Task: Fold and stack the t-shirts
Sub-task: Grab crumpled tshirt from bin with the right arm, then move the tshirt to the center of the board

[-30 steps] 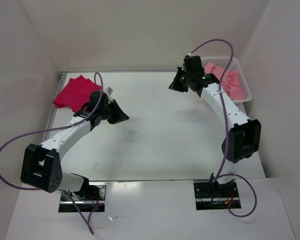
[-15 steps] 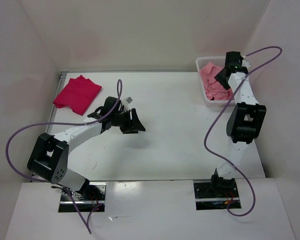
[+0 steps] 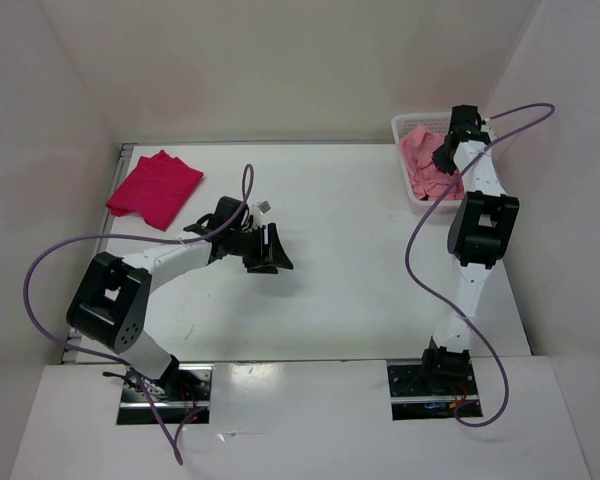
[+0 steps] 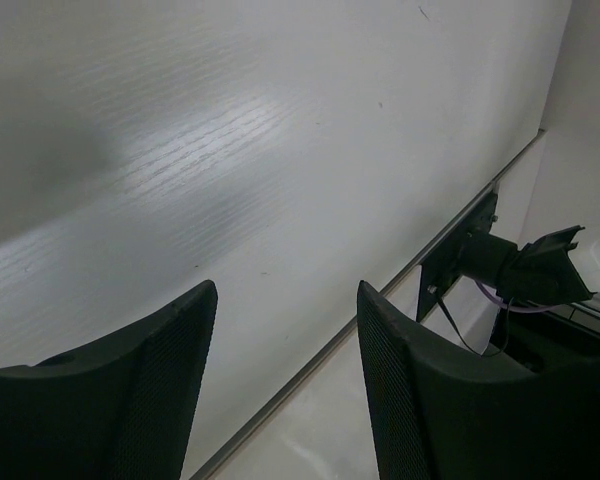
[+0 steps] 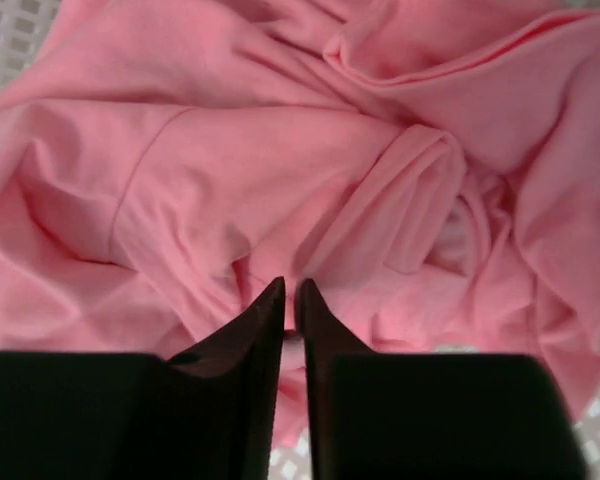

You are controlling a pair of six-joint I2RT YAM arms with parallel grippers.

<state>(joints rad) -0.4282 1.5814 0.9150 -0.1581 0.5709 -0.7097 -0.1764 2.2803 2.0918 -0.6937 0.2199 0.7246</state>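
Two arms are standing at the near edge of the table [image 3: 360, 260], one on each side. The left arm is reaching in over the bare middle of the table. The left gripper [image 3: 268, 250] is hanging there released, its two fingers [image 4: 150, 380] spread wide with nothing between them.

Two shirts are showing. Farther back on the left, the crimson shirt [image 3: 153, 187] is lying folded flat near the far corner, well apart from the left gripper.

At the far right, one white mesh basket [image 3: 405, 122] is sitting against the wall, and the pink shirt [image 3: 420, 165] is lying crumpled inside it. The right arm is stretching up to it. The right gripper [image 3: 445, 158] is dipping into the basket, with its two fingers drawn almost together and only a slit between them. Their tips are pressing at a fold of the pink cloth. I cannot tell whether any cloth is being pinched.
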